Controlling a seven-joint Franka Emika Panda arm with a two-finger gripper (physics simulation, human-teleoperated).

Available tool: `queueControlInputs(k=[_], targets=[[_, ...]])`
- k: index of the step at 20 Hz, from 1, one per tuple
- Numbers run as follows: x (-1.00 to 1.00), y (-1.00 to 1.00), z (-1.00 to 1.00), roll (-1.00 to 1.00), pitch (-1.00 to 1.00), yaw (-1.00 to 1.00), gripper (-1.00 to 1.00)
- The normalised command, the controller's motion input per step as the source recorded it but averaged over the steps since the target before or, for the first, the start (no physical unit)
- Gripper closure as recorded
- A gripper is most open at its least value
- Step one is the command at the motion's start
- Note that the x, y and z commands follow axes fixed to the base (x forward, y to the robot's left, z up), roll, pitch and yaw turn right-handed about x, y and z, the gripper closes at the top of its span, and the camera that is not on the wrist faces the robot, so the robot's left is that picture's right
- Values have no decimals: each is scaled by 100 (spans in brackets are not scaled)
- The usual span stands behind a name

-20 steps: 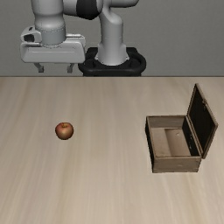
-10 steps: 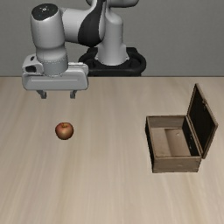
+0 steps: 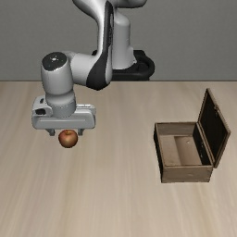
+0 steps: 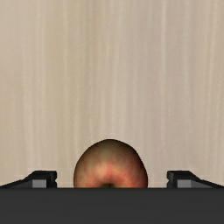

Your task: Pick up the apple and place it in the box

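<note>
The small red-brown apple [image 3: 68, 139] rests on the light wooden worktop [image 3: 120, 204], between fingers [image 4: 41, 178] that stand apart without clamping it. Gripping, lifting and carrying it to the open brown wooden box [image 3: 188, 172] all remain.

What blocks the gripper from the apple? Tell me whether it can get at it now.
Probably yes. The gripper hangs right over the apple, open fingers either side of it, not touching. The box sits well off towards the exterior view's right.
</note>
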Motion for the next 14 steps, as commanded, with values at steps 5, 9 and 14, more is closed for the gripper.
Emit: queueControlInputs(k=[5, 9, 14], targets=[[0, 0, -80, 0, 0, 0, 100], [0, 0, 0, 0, 0, 0, 100], [0, 0, 20, 0, 0, 0, 100]])
